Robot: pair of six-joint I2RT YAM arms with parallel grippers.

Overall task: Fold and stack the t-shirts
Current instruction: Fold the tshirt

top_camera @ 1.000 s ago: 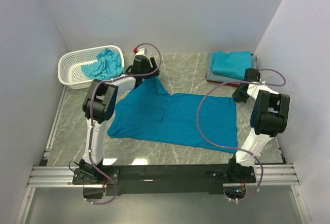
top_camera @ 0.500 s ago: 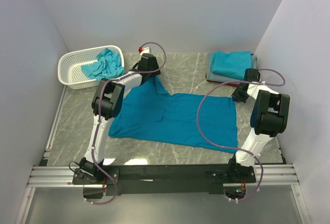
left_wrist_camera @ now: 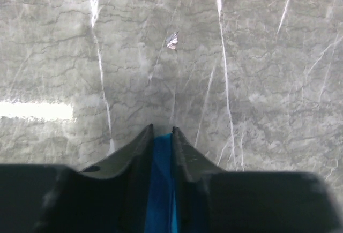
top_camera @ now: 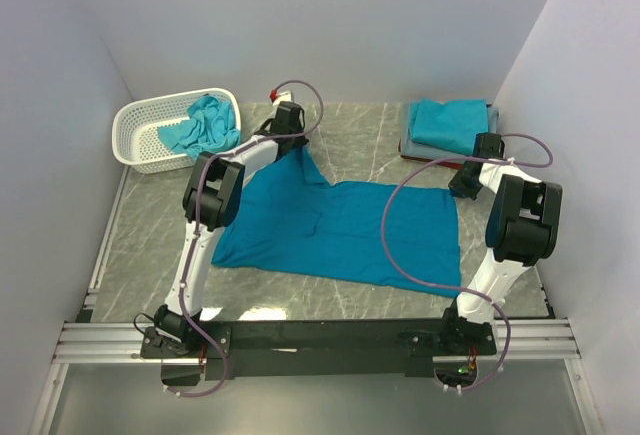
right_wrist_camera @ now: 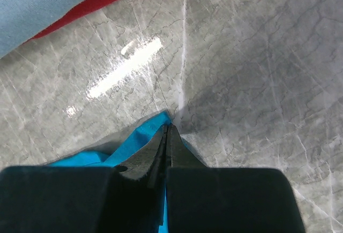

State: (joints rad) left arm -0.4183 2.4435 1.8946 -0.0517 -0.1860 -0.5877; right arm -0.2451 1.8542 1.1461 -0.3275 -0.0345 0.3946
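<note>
T-shirt [top_camera: 340,230], teal-blue, lying flat on the marble table [top_camera: 370,145], already folded in half lengthwise. Left gripper [left_wrist_camera: 162,131] pinching its far left edge, jaws almost together on the cloth; right gripper [right_wrist_camera: 167,127] clamping fully closed on its far right corner. Farther back, folded stack [top_camera: 448,125] waiting at right and crumpled turquoise shirts [top_camera: 205,123] sitting in the white basket [top_camera: 135,125] at left, nothing seeming to block the fold.

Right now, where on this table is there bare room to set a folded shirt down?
Bare marble: far middle, between the left arm and the folded stack; also the left strip bordered by basket and half-folded shirt. The right side is crowded by the right arm and stack.
</note>
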